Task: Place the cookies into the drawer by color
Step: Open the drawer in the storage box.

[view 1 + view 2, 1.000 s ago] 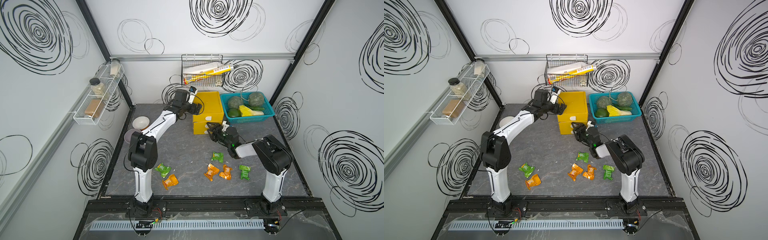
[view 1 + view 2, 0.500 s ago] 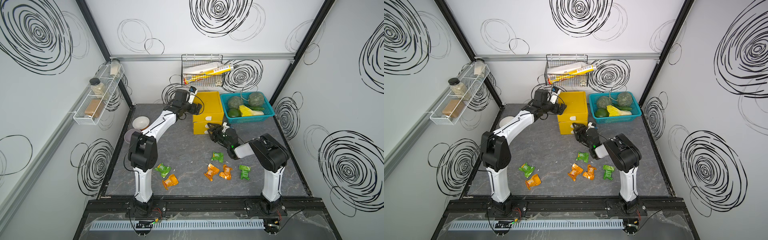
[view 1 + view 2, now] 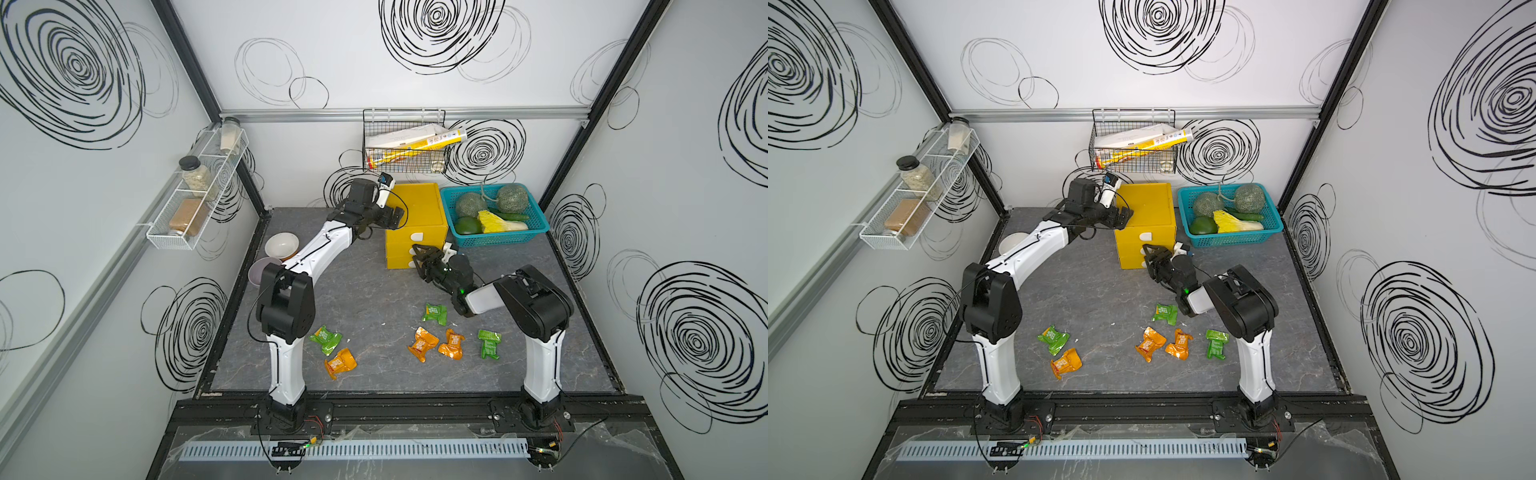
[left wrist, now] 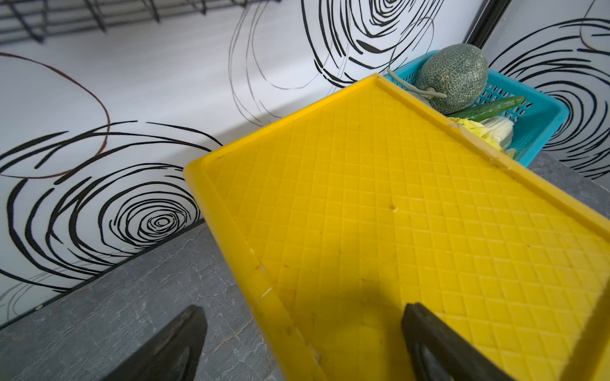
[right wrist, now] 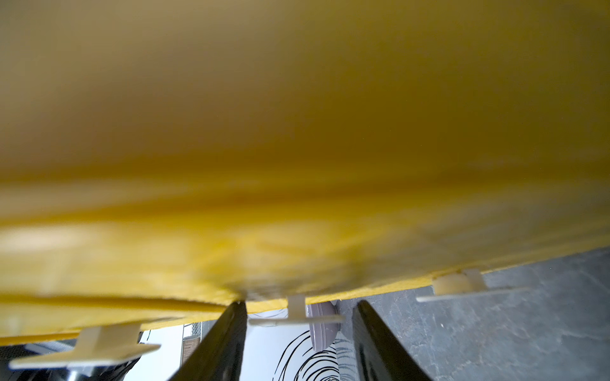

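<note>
Drawer (image 3: 417, 208) upright, tabs (image 3: 417, 237) facing front; depth seemingly longest.

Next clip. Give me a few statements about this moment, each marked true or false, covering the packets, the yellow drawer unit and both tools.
1. Green packets and orange packets lie loose on the table. True.
2. A black packet lies among them. False: none is in view.
3. The right tool has its jaws either side of the middle handle of the drawer unit. True.
4. The left tool is shut on a packet. False: it is open over the unit's top edge, holding nothing.
5. The teal basket is empty. False: it holds melons and other vegetables.
</note>
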You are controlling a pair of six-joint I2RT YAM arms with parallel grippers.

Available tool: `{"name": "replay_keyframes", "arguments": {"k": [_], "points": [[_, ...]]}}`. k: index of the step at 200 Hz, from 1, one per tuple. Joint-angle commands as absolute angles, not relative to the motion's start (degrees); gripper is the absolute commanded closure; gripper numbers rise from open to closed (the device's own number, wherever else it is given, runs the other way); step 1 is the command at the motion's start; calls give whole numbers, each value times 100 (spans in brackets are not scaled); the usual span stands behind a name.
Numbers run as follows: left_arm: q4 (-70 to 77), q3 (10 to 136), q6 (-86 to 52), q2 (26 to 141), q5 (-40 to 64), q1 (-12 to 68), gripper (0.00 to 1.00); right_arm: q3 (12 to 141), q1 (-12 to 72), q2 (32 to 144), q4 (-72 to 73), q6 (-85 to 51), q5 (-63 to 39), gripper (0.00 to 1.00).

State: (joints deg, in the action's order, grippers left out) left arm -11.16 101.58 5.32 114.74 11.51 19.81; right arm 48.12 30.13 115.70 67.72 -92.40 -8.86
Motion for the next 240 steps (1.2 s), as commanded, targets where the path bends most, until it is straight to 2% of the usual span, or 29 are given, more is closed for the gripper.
{"name": "replay_keyframes", "arguments": {"k": [1,121,177,240], "points": [[-1503,10041,575,11364,1222,1978,1,4948,2980,11637,7002,-9241,-763,46],[-1504,10012,564,11347,1230,1977,1,4729,2979,11609,7383,-9079,-94,48],[-1498,10024,565,11347,1239,1978,1,4764,2979,11722,7366,-9083,-83,56],[-1494,10028,570,11363,1239,1978,1,4686,3027,11590,7256,-9080,-135,60]]}}
